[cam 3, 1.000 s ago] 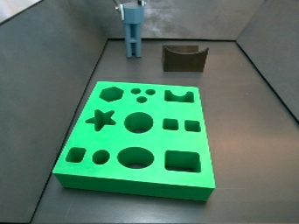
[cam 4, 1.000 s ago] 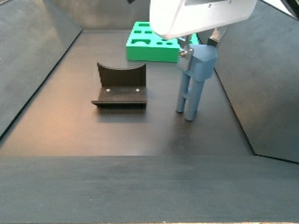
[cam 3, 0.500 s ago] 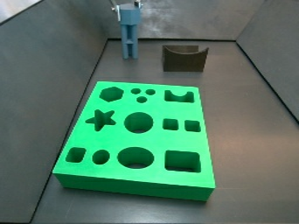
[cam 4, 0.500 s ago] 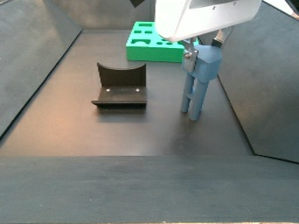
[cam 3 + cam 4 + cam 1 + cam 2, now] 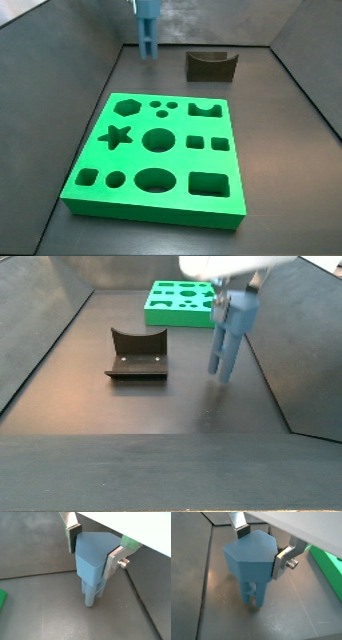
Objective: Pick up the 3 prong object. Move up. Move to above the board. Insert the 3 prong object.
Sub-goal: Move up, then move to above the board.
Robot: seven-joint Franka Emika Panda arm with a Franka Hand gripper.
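Observation:
The 3 prong object (image 5: 229, 331) is a light blue post with a blocky head, hanging upright a little above the dark floor. It also shows at the far end of the bin (image 5: 146, 28). My gripper (image 5: 93, 548) is shut on its head, with a silver finger (image 5: 71, 534) pressed against each of two opposite sides. Both wrist views show this grip (image 5: 263, 548), with the prongs pointing down at the floor. The board (image 5: 160, 155) is a bright green slab with shaped cut-outs, lying flat well away from the gripper (image 5: 238, 298). In a side view the board (image 5: 181, 303) lies behind the held piece.
A dark brown block with a curved notch (image 5: 210, 65) stands on the floor beside the held piece, also seen mid-floor (image 5: 136, 354). Sloped grey walls close in the floor on both sides. A green edge of the board (image 5: 331, 564) shows in a wrist view.
The gripper has risen with the 3 prong object held in it. The prongs have come up off the floor, and the gripper body still shows at the top of a side view.

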